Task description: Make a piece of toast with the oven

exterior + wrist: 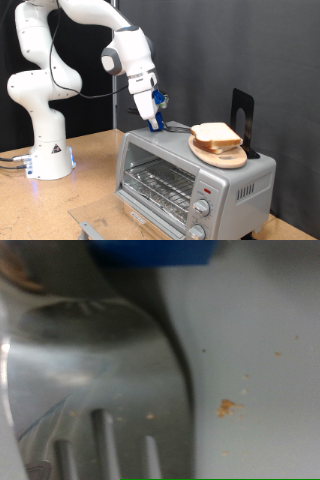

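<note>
The oven (185, 175) is a silver box with a glass door, a wire rack (160, 183) inside and two round knobs (201, 208) at the exterior view's right. On its top stands a round wooden plate (222, 155) carrying the piece of toast (213, 132), pale with a tan crust. My gripper (156, 122) has blue fingers and rests its tips on the oven's top near the back, to the exterior view's left of the plate and apart from the bread. The blurred wrist view shows part of a blue finger, grey oven metal (90, 370) with slots, and crumbs (230, 407).
A black upright panel (243, 118) stands behind the plate on the oven. The robot base (48, 150) sits at the exterior view's left on the wooden table (90, 190). A grey metal piece (88, 227) lies by the exterior view's bottom edge.
</note>
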### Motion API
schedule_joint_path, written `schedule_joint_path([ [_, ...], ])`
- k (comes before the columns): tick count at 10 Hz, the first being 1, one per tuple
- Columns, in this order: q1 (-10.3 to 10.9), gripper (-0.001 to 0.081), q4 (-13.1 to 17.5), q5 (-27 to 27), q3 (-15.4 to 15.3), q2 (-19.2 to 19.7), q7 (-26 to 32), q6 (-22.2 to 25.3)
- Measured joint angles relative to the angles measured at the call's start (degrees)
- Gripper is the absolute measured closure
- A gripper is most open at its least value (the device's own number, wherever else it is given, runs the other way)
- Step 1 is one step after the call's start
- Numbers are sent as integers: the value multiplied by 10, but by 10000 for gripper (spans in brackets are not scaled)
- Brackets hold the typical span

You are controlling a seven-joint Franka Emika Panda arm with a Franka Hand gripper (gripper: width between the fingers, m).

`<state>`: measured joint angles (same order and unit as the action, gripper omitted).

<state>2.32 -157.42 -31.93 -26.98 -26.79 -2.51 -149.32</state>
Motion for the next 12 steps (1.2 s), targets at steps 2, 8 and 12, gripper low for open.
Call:
schedule_joint_path([
  [2, 0, 326, 0, 0, -2, 0, 0, 0],
  [8, -3, 322, 2, 2, -11, 0, -13, 3],
  [12, -5, 237, 3, 6, -15, 1, -22, 4],
])
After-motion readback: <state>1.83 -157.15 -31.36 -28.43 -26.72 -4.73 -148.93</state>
